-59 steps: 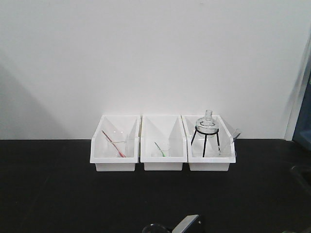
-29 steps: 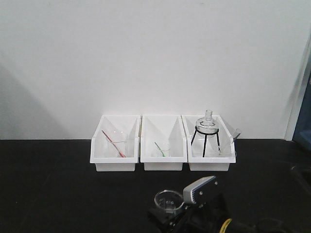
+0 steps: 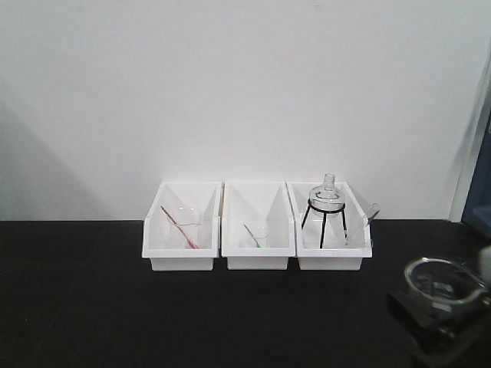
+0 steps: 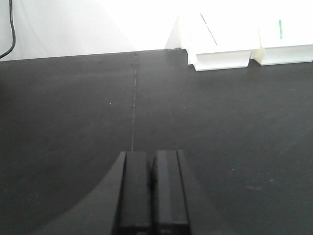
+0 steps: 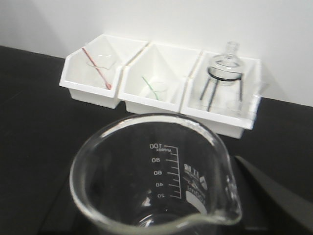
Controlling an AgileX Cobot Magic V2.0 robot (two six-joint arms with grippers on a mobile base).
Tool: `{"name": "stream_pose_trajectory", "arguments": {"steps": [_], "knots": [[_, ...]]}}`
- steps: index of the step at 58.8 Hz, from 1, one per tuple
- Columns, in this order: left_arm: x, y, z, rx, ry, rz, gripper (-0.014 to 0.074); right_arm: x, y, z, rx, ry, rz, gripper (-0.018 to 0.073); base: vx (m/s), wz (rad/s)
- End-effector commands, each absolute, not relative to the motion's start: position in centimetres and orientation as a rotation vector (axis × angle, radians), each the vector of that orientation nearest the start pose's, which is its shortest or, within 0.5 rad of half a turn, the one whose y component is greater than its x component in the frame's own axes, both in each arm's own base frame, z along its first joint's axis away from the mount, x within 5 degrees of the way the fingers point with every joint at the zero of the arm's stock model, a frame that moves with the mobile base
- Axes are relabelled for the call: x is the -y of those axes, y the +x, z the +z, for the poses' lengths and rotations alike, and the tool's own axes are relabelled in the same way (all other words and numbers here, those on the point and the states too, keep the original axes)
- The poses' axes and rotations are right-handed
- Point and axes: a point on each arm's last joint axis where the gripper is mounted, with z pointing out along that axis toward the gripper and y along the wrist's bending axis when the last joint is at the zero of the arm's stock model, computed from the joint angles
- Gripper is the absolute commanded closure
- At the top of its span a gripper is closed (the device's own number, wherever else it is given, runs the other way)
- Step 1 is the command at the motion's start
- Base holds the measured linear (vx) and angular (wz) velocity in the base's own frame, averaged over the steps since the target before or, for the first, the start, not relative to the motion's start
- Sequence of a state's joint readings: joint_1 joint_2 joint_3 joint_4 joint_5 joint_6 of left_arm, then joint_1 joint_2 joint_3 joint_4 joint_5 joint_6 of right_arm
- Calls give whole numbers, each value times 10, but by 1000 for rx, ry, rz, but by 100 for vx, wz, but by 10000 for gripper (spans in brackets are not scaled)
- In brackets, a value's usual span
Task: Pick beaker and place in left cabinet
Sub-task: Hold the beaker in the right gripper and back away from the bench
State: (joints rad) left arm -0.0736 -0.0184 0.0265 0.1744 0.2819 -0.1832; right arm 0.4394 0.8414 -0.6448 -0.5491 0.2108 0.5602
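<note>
A plain white wall point(image 3: 245, 92) fills the upper half of the front view, evenly lit, with a soft grey shadow point(image 3: 34, 172) spreading over its left part. Below it a matt black table point(image 3: 92, 307) runs the full width and meets the wall along its back edge. Three white bins point(image 3: 258, 262) stand side by side at that back edge, against the wall. At the right edge a pale upright strip point(image 3: 465, 180) leans past a blue panel point(image 3: 485, 184); what they belong to cannot be told. In the left wrist view a thin seam point(image 4: 134, 98) crosses the table toward the wall, and a black cable point(image 4: 12, 29) hangs down the wall at the far left.
</note>
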Motion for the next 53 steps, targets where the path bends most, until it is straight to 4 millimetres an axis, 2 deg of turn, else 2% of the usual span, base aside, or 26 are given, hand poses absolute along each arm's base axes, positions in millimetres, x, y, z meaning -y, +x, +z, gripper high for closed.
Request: {"name": "stream_pose_trajectory", "arguments": {"steps": [1, 9, 16, 53], "knots": [[1, 55, 192, -1667, 21, -40, 593, -55, 142, 339, -1747, -289, 231, 564, 0, 0], [1, 55, 192, -1667, 21, -40, 593, -37, 112, 334, -1716, -229, 226, 564, 0, 0], [1, 55, 192, -1667, 21, -40, 593, -29, 100, 335, -1718, -196, 207, 564, 0, 0], [1, 55, 192, -1667, 21, -40, 593, -26, 97, 334, -1727, -184, 193, 564, 0, 0]]}}
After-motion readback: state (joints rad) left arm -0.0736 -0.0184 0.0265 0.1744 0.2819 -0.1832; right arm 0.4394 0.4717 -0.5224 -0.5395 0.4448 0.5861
